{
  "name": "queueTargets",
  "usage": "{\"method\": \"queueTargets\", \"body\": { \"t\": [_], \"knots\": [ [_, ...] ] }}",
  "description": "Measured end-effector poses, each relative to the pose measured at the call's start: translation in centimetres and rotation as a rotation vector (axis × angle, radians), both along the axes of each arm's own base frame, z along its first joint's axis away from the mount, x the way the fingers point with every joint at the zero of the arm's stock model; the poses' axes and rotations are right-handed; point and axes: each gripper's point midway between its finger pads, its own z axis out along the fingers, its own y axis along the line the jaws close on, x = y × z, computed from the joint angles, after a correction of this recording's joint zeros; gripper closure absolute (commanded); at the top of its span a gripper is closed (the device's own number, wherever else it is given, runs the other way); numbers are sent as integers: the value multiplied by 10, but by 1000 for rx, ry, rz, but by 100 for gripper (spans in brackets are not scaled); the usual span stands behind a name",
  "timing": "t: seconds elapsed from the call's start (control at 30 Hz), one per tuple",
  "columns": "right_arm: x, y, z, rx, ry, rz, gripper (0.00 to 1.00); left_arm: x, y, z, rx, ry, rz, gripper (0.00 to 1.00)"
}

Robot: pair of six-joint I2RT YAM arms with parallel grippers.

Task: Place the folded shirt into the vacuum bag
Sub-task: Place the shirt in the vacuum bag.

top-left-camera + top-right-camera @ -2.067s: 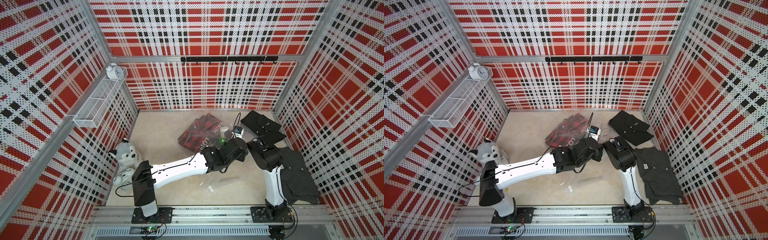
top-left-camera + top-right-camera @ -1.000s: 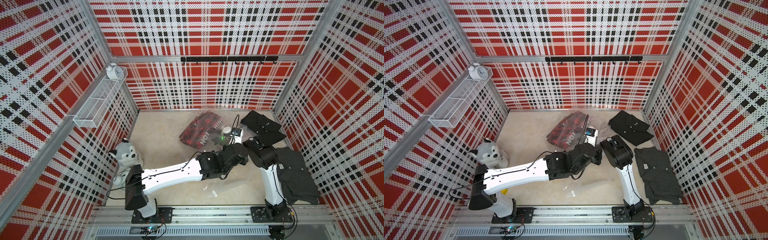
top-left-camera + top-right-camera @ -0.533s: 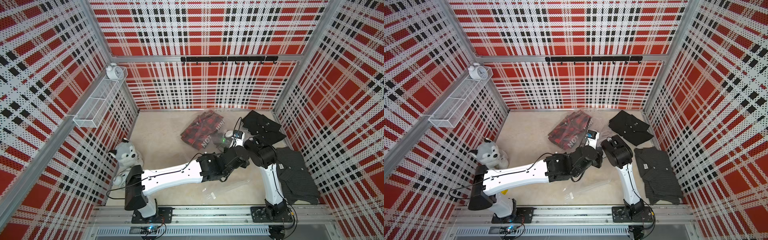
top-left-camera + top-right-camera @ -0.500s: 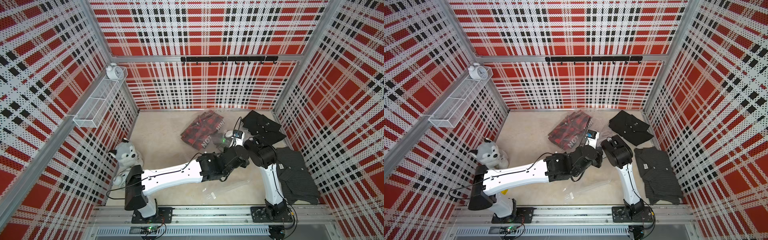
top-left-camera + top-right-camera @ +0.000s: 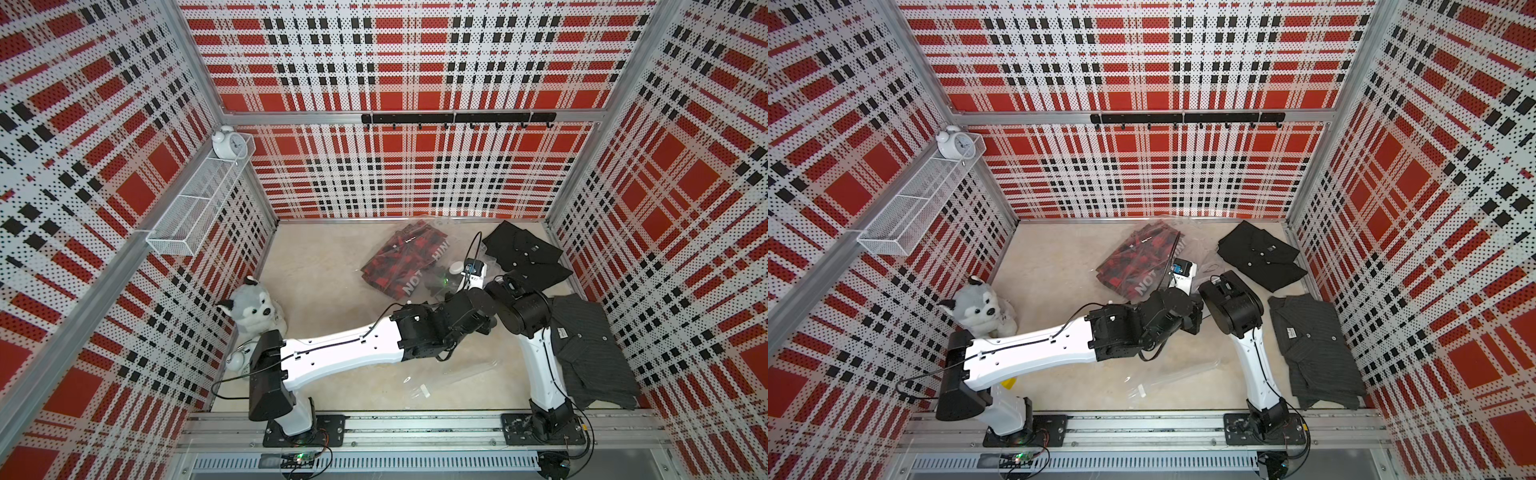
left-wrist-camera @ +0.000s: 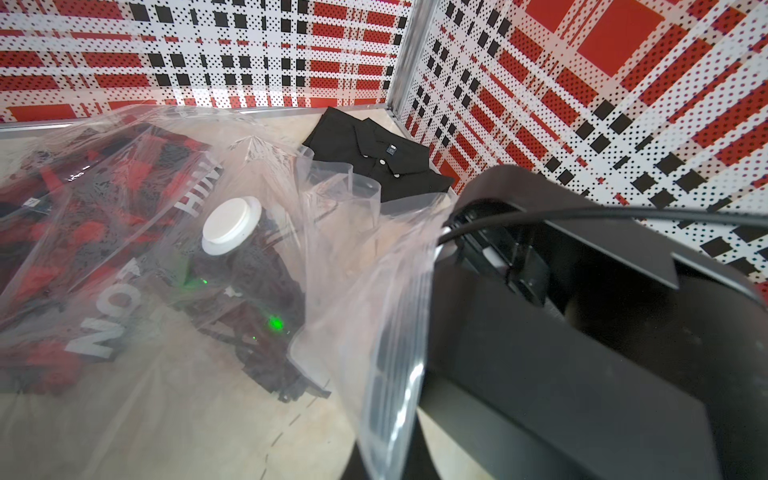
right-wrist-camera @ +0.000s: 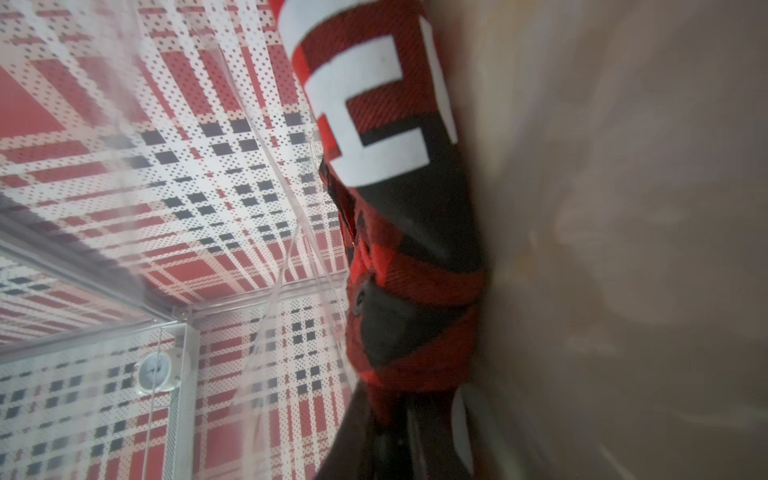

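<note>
The folded shirt, red and black with white letters, lies inside the clear vacuum bag near the back wall. The bag's round white valve sits on top. My left gripper is shut on the zip strip at the bag's mouth and holds it off the table. My right gripper reaches inside the bag. In the right wrist view a fold of the shirt lies between its dark fingers, but the blur hides whether they still pinch it.
A black folded polo and a dark striped shirt lie along the right wall. A husky plush stands at the left wall, under a wire shelf with a clock. The bag's loose front end trails between the arm bases.
The red shirt has slid a little farther toward the back wall inside the bag, with the right gripper behind it. The left gripper has kept its hold on the bag's mouth.
</note>
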Motion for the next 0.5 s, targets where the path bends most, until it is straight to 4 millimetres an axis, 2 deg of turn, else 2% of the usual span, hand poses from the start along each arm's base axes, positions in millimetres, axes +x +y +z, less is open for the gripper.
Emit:
{"method": "queueTargets", "body": {
  "t": [0.13, 0.23, 0.37, 0.5],
  "knots": [
    [4, 8, 8, 5, -26, 16, 69, 4, 5, 1, 1, 0, 9, 100],
    [-1, 9, 3, -24, -29, 33, 61, 13, 11, 2, -19, 4, 21, 100],
    [-20, 14, -6, -102, -17, 93, 45, 44, 19, 20, -117, -13, 63, 100],
    [-43, 17, -1, -168, -28, 162, 43, 72, 30, 33, -181, -32, 104, 100]
  ]
}}
